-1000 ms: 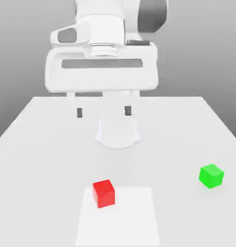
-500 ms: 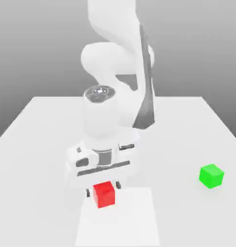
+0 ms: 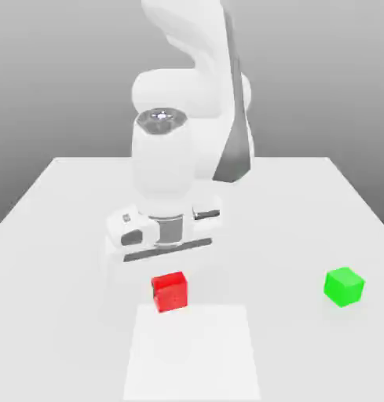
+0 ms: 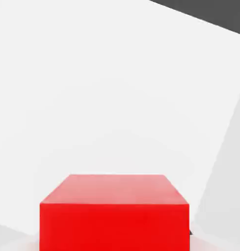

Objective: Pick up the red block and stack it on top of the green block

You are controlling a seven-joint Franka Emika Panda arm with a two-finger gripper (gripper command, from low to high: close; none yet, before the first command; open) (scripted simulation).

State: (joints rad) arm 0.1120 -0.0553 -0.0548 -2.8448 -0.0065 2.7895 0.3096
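The red block point(image 3: 170, 292) hangs just under the white hand of the arm, a little above the table, left of centre in the exterior view. My gripper point(image 3: 170, 281) is shut on the red block, and the block's front face hides the grip itself. In the hand view the red block point(image 4: 114, 215) looms large and close, with the white table point(image 4: 117, 73) beyond it. The green block point(image 3: 344, 286) rests on the table at the exterior view's right, well apart from the hand and untouched.
The white table point(image 3: 69, 235) carries a slightly brighter square patch point(image 3: 193, 353) near its front edge, just below the held block. The arm's body point(image 3: 191, 94) rises over the table's middle and back.
The hand came down from high at the back onto the red block and shut on it. Since half a second ago hand and block have risen a little off the table.
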